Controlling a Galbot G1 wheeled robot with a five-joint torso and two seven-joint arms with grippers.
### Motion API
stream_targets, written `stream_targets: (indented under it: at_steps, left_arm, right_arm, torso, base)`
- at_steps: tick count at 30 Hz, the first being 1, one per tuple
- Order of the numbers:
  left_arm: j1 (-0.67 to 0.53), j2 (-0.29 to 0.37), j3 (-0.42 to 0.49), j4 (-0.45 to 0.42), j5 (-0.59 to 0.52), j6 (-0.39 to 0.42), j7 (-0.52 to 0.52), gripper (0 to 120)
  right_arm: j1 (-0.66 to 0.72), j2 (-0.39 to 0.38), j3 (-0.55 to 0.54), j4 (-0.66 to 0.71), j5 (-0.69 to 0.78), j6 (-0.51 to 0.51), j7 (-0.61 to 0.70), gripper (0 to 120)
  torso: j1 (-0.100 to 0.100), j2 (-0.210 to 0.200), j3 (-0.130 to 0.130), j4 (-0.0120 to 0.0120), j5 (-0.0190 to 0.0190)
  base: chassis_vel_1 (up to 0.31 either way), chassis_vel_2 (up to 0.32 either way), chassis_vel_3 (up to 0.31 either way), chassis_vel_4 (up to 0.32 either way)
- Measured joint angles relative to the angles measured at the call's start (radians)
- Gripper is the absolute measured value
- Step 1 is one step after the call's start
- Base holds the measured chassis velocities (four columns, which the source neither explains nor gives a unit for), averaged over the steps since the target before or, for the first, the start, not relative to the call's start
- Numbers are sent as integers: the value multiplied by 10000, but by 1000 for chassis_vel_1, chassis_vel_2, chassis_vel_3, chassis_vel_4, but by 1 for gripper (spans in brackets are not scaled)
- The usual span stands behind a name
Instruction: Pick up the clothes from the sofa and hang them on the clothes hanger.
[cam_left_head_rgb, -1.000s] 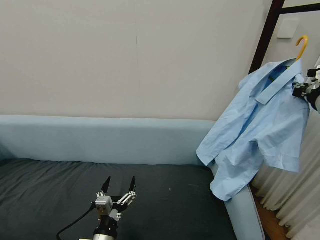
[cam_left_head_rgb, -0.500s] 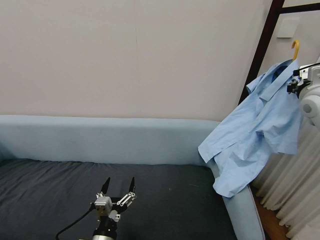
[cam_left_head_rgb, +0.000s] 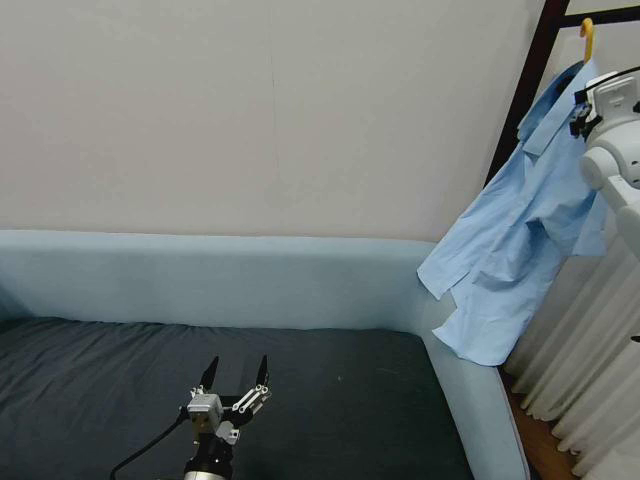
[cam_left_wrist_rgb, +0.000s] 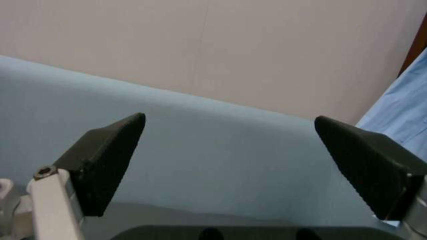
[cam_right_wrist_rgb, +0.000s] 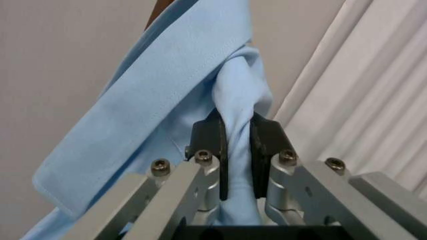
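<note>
1. My right gripper (cam_right_wrist_rgb: 237, 134): pinching a shirt (cam_left_head_rgb: 515, 225) fold, far right, high by the rack (cam_left_head_rgb: 528, 85). The hanger (cam_left_head_rgb: 586, 38) hook is pointing up; I am judging it needs seating on the rack before release.
2. My left gripper (cam_left_head_rgb: 238, 380): idling spread above the near sofa (cam_left_head_rgb: 250, 280).

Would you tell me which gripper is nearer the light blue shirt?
Right. The right gripper grips the light blue shirt; the left gripper hovers over the dark sofa seat.
</note>
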Motion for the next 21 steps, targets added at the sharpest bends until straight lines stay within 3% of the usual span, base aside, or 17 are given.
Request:
stream_targets:
  at_steps: [14, 21]
  left_arm:
    - [490, 447, -376, -559, -123, -82, 155, 100]
    - [662, 851, -494, -749, -310, -175, 375, 100]
  right_arm:
    - [1352, 682, -586, -1299, 1218, -215, 497, 7]
    - [1620, 1168, -662, -2214, 990, -22, 489, 7]
  torso:
    - [-1, 1, -1, -3, 0]
    - [0, 0, 0, -3, 1]
  base:
    - [0, 0, 0, 0]
    - [0, 0, 0, 0]
